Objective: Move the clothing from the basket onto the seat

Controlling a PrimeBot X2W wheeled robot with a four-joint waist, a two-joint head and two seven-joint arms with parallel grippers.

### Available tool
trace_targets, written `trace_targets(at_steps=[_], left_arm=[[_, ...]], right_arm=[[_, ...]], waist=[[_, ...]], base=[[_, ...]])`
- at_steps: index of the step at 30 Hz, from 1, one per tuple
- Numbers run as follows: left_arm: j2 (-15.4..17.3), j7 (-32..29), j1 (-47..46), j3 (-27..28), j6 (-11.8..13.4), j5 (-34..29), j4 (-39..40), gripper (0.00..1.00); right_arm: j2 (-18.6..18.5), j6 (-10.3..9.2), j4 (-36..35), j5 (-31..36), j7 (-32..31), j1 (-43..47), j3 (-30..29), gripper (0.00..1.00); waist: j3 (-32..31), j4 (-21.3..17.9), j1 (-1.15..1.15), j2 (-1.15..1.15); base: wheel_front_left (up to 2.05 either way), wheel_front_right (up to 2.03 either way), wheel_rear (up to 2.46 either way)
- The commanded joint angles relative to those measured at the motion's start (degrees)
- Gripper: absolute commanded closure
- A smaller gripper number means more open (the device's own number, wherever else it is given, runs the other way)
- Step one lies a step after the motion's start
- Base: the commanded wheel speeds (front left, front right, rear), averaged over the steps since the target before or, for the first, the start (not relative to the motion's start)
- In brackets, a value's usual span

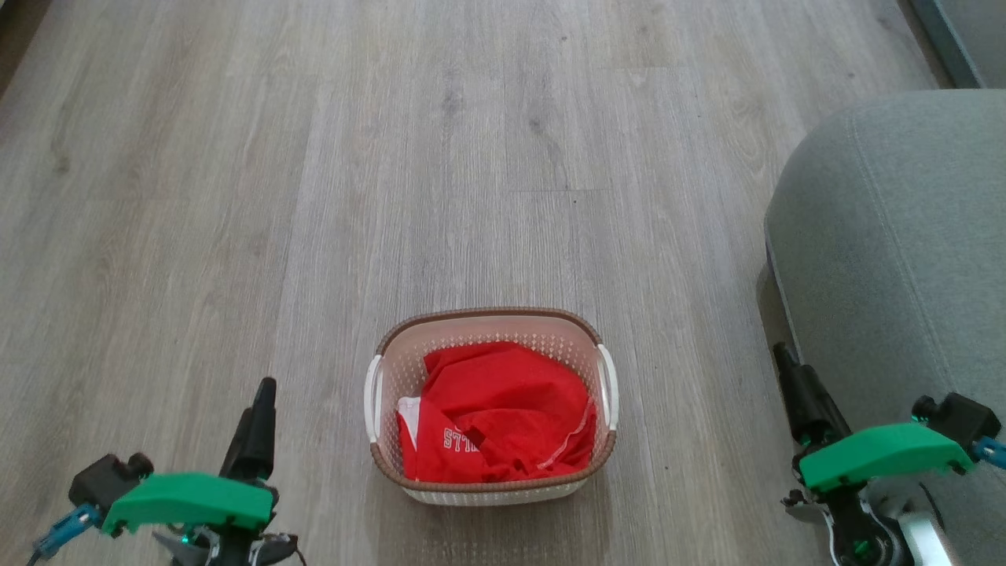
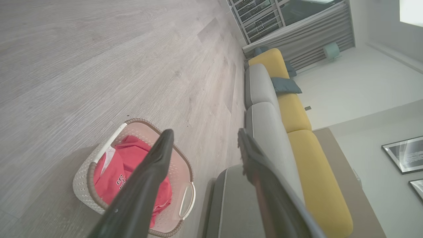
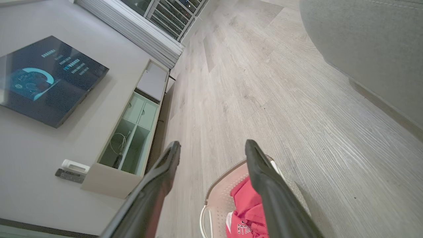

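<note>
The cream basket (image 1: pixel 487 313) with a brown rim stands on the wood floor, centred in front of me. Crumpled red clothing (image 1: pixel 503 417) with white lettering fills it. The grey seat (image 1: pixel 904 251) with a rounded corner is to the basket's right, a short gap away. My left gripper (image 1: pixel 266 387) hangs open to the left of the basket, my right gripper (image 1: pixel 780 350) open to its right, beside the seat's edge. The left wrist view shows the basket (image 2: pixel 89 178), the clothing (image 2: pixel 109 175) and the seat (image 2: pixel 231 205). Between the right gripper's (image 3: pixel 213 143) fingers I see the basket (image 3: pixel 224 172) and clothing (image 3: pixel 246 198).
A long sofa with yellow cushions (image 2: pixel 297 112) runs beyond the seat. Across the floor a low cabinet (image 3: pixel 132 132) stands against the wall under a dark screen (image 3: pixel 43 79). Bare wood floor (image 1: pixel 393 157) stretches ahead of the basket and to its left.
</note>
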State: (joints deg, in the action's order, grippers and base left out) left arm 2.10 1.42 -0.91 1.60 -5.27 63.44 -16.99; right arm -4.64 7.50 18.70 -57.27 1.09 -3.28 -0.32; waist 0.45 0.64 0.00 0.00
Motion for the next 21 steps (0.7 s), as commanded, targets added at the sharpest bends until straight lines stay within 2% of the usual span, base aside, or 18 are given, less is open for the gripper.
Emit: trace_targets(at_steps=[1, 21], left_arm=[[0.45, 0.70, -2.36, 0.24, 0.19, -2.18, 2.33, 0.00], [0.53, 3.89, -1.84, -0.44, 1.36, -17.45, 3.61, 0.00]], right_arm=[[-1.42, 0.00, -1.64, 2.09, 0.93, -3.31, 0.92, 0.00], [-3.03, -0.01, -0.15, 15.50, 4.14, -3.94, 5.01, 0.00]], waist=[[0.00, 0.01, 0.00, 0.00], [-0.29, 0.03, 0.00, 0.00]], base=[[0.00, 0.00, 0.00], [0.00, 0.00, 0.00]])
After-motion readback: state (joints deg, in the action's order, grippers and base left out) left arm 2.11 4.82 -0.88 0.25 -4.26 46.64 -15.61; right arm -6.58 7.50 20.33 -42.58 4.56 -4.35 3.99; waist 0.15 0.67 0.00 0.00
